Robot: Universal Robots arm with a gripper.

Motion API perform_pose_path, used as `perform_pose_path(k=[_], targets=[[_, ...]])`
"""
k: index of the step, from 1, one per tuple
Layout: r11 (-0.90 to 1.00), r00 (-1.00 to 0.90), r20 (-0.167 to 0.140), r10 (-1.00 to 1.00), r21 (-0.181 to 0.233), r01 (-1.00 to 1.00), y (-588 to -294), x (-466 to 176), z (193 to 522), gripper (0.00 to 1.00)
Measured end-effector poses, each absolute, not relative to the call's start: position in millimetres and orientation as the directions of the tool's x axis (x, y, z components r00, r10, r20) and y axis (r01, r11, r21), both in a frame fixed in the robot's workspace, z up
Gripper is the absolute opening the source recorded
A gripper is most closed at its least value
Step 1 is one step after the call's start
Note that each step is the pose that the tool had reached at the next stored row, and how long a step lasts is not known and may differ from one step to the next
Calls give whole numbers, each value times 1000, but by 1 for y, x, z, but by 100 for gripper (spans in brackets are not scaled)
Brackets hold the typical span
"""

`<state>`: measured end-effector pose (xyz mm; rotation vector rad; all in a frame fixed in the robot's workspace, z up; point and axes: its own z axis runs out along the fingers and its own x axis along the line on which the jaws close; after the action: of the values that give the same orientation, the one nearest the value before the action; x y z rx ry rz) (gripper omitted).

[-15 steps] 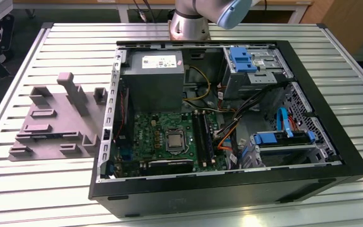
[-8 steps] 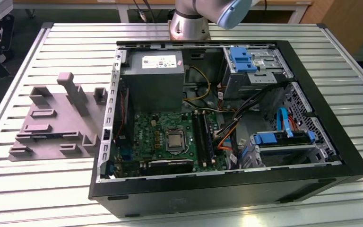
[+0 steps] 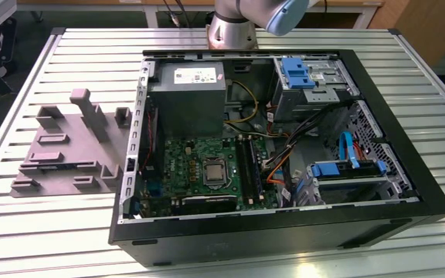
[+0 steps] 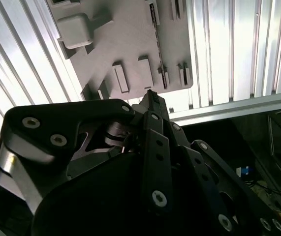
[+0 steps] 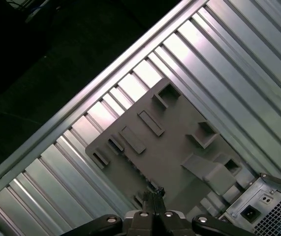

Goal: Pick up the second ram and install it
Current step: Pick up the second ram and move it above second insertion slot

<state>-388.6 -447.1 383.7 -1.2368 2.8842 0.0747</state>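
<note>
The second ram (image 4: 159, 46) is a long, thin dark stick standing on edge in a slot of the mauve-grey fixture (image 4: 130, 39). In the exterior view it runs along the fixture's near side (image 3: 56, 165). In both wrist views my gripper (image 4: 152, 97) (image 5: 154, 190) hangs high above the fixture (image 5: 170, 142), its tip near the end of the ram. Its fingertips are pressed together with nothing between them. The black socket rails (image 3: 250, 168) lie on the green motherboard (image 3: 199, 168) inside the open computer case (image 3: 284, 231).
The case stands on a ribbed aluminium table (image 3: 68, 231), with the fixture (image 3: 60, 145) on the exterior view's left. Power supply (image 3: 188, 98), drive cages with blue clips (image 3: 300, 75) and loose cables (image 3: 284, 150) crowd the case. The arm's base (image 3: 234, 26) stands behind it.
</note>
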Motion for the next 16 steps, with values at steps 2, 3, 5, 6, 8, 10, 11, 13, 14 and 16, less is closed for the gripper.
perform_pose_path(k=[2,3,5,6,8,10,11,13,14,16], targets=[[675,-676,-21,-737,43,-737,-447,-389,384,11],[666,-667,-21,-745,43,-745,-447,-389,384,11],[649,-651,-21,-759,43,-759,-447,-389,384,11],[643,-645,-21,-764,43,-764,-447,-389,384,11],[639,-641,-21,-768,43,-768,-447,-389,384,11],[639,-640,-21,-768,43,-768,-447,-389,384,11],[638,-639,-21,-769,43,-769,-447,-389,384,11],[638,-639,-21,-769,43,-769,-447,-389,384,11],[638,-639,-21,-769,43,-769,-447,-389,384,11],[638,-639,-21,-769,43,-769,-447,-389,384,11]])
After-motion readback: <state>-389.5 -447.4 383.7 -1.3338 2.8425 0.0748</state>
